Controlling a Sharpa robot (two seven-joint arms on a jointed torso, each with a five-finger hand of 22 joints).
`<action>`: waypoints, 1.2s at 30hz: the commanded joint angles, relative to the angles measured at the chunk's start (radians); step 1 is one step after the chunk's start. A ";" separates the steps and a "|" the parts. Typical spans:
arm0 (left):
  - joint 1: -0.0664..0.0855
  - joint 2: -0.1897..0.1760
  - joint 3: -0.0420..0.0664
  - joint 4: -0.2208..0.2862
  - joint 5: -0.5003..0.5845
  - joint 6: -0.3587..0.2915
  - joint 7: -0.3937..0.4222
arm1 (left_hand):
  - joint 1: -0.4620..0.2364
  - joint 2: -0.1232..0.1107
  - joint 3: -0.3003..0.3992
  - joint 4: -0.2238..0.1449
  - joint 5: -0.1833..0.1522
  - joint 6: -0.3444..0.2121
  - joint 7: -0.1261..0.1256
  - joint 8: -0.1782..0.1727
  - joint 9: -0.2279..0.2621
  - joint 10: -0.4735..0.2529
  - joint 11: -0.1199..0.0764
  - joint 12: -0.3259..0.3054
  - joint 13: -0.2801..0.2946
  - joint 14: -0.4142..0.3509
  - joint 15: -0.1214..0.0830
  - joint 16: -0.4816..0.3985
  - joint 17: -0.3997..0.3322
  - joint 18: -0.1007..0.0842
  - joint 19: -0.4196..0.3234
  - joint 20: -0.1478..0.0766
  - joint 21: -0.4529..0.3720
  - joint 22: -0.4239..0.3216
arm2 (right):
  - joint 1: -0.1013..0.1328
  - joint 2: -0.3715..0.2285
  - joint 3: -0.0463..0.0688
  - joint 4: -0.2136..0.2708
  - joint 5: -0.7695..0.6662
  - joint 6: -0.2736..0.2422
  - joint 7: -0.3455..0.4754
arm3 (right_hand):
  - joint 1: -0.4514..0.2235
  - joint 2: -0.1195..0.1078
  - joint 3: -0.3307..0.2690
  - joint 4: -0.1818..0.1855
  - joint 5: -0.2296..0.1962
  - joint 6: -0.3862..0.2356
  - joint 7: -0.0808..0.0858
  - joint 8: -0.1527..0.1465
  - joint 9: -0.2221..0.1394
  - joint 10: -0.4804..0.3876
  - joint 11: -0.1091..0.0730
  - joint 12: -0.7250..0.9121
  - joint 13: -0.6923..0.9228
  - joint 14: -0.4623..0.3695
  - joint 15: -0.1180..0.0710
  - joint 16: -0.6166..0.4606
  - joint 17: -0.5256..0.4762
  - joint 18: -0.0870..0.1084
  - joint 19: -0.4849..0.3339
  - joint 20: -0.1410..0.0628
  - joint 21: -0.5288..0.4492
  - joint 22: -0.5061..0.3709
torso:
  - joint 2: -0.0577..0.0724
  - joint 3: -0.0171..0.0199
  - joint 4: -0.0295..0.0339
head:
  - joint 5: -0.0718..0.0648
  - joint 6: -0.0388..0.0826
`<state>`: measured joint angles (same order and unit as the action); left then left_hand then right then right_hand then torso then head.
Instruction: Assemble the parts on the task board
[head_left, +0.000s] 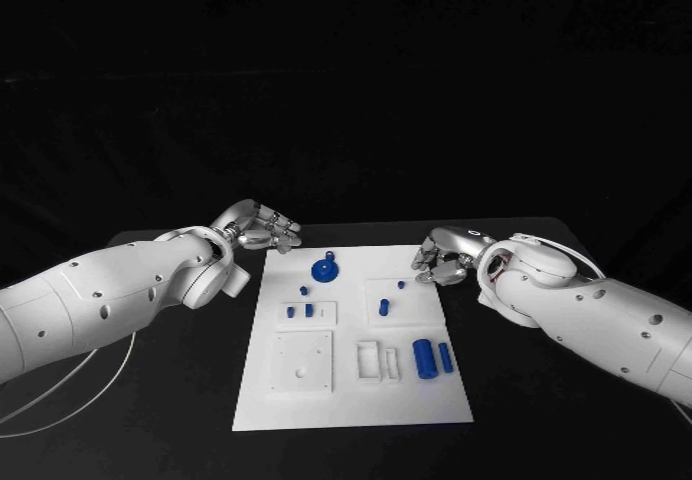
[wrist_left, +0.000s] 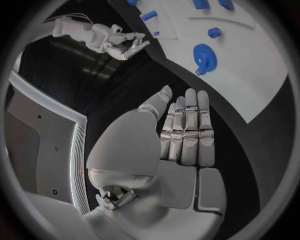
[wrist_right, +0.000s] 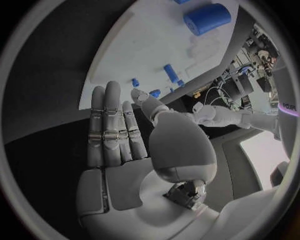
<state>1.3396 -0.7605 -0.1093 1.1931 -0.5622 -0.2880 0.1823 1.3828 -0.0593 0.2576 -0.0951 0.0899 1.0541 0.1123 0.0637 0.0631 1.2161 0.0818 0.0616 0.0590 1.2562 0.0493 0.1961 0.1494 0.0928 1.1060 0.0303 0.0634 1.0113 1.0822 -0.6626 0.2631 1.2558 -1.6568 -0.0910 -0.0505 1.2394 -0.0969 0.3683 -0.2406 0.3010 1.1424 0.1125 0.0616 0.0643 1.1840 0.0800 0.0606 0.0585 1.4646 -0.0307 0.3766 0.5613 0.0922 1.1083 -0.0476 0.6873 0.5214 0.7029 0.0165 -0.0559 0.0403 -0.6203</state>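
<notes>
Apart from a few partial letters on my own body, I can read no text, label, brand, number or sign anywhere on what I see before me at this moment.

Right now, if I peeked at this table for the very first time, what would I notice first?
Probably the white task board in the middle of the black table, dotted with small blue parts. The round blue wheel near its far edge and the fat blue cylinder nearer the robot stand out. The left hand and right hand sit at the board's far corners, empty.
</notes>
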 joint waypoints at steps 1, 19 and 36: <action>0.002 -0.002 0.001 0.016 0.138 -0.013 0.072 | -0.007 0.005 -0.012 0.001 0.001 -0.007 0.001 0.004 0.001 -0.016 0.003 -0.002 0.000 0.009 0.010 -0.059 -0.009 -0.002 -0.013 0.008 -0.002 -0.041 | -0.001 0.008 -0.007 0.002 -0.091 -0.014 -0.052 | 0.005 -0.014 0.006 0.013 -0.009 -0.012 0.000 0.001 0.000 -0.006 -0.001 -0.003 -0.001 0.033 0.002 0.006 0.008 0.018 0.008 0.002 -0.009 0.005 | 0.000 -0.0005 -0.0003 | 0.001 0.000; 0.002 0.001 0.001 0.058 0.207 -0.028 0.115 | 0.001 0.018 -0.073 -0.016 0.011 -0.043 -0.005 0.008 -0.001 -0.137 0.015 -0.004 -0.001 -0.187 0.097 -0.137 -0.087 0.029 -0.103 0.107 0.000 -0.540 | -0.001 0.081 -0.069 -0.036 -0.141 -0.059 -0.086 | 0.036 -0.059 0.031 0.063 -0.042 -0.041 0.012 0.001 0.000 -0.010 0.002 -0.003 -0.001 0.032 0.003 0.006 0.024 0.019 0.030 0.004 -0.069 0.068 | 0.002 -0.0005 0.0049 | 0.005 -0.001; 0.002 0.006 0.001 0.063 0.218 -0.006 0.118 | 0.005 0.031 -0.092 -0.024 0.012 -0.036 0.012 0.008 -0.001 -0.133 0.040 -0.004 -0.001 -0.181 0.091 -0.136 -0.086 0.017 -0.033 0.097 0.008 -0.847 | -0.001 0.120 -0.099 -0.059 -0.147 -0.057 -0.084 | 0.049 -0.041 0.137 0.040 -0.095 0.001 0.000 0.006 0.004 0.080 -0.021 -0.001 0.002 0.030 -0.012 0.022 0.048 0.017 0.010 -0.012 -0.044 0.170 | 0.002 0.0007 0.0030 | 0.005 -0.007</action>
<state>1.3397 -0.7567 -0.1095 1.2529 -0.3582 -0.3035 0.2825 1.3881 -0.0355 0.1695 -0.1194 0.0958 1.0198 0.1177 0.0690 0.0628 1.0847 0.1148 0.0587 0.0585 1.0717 0.1467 0.0641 0.0635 0.1095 1.0633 0.1267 0.0672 0.1673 1.0872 -0.5438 0.1696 1.1992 -1.7866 -0.1687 -0.1300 1.2815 -0.1406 0.5004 -0.2005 0.2089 1.1385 0.1132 0.0635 0.0661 1.2565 0.0596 0.0596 0.0573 1.4665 -0.0357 0.3955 0.6083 0.0923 1.1218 -0.0554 0.6413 0.6888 0.7049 0.0164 -0.0522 0.0453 -0.6260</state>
